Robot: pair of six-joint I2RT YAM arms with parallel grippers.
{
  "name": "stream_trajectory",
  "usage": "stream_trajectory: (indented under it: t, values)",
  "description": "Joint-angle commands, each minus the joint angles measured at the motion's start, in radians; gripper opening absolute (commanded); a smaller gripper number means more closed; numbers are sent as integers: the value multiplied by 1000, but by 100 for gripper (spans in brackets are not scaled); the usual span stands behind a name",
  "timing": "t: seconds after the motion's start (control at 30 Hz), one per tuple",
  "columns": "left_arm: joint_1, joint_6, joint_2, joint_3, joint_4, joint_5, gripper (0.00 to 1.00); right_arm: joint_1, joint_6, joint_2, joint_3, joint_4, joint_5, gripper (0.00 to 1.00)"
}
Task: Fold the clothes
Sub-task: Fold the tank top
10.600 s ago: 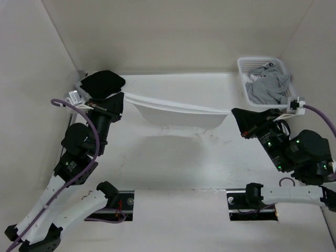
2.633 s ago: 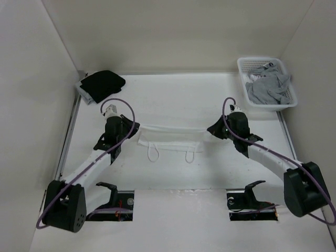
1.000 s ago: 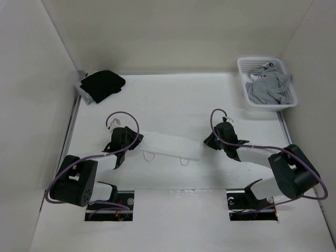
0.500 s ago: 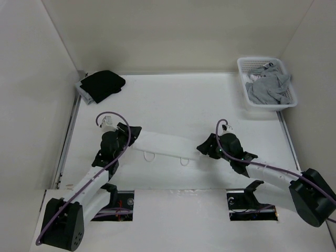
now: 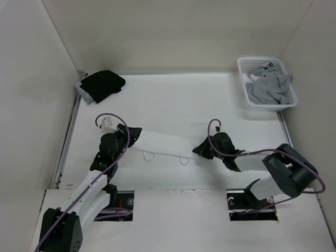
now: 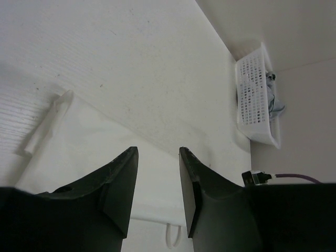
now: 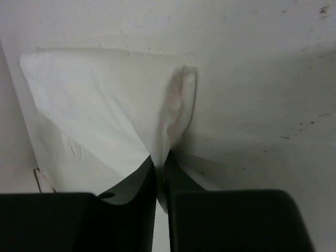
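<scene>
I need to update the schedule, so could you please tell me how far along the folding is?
Done: the white tank top lies folded into a narrow band, strap loops poking out. In hand: the right gripper pinches its end; the left gripper is open above it. Left: probably folding the band shorter.

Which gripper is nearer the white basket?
Right. The right gripper pinches the tank top at its right end, down-left of the basket; the left gripper hovers at its left end, farther away.
</scene>
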Motion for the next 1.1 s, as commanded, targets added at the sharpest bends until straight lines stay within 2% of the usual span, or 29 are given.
stream_trajectory:
  t: [0.0, 0.1, 0.23, 0.33, 0.43, 0.57, 0.83, 1.0, 1.07]
  values:
    - [-5, 15, -31, 37, 4, 9, 36, -13, 50, -2, -30, 71, 48, 9]
    - [-20, 6, -45, 48, -16, 21, 36, -17, 50, -146, -73, -24, 73, 5]
    - [-62, -2, -46, 51, -28, 25, 36, -11, 16, -431, -87, -355, 117, 4]
    - [-98, -6, -36, 53, -33, 25, 36, 18, -13, -660, -9, -680, 209, 4]
    - [-126, -12, -33, 54, -33, 23, 36, 29, -68, -731, 129, -886, 266, 4]
    - [-145, -20, -34, 70, -33, 25, 36, 79, -131, -617, 322, -967, 287, 4]
    - [-169, -23, -28, 74, -22, 66, 36, 188, -202, -89, 732, -998, 283, 7]
    - [-143, -25, -72, 47, -16, 115, 36, 266, -225, 241, 991, -1023, 293, 18]
    - [-125, -23, -91, 41, -20, 129, 37, 302, -234, 342, 1100, -1040, 295, 32]
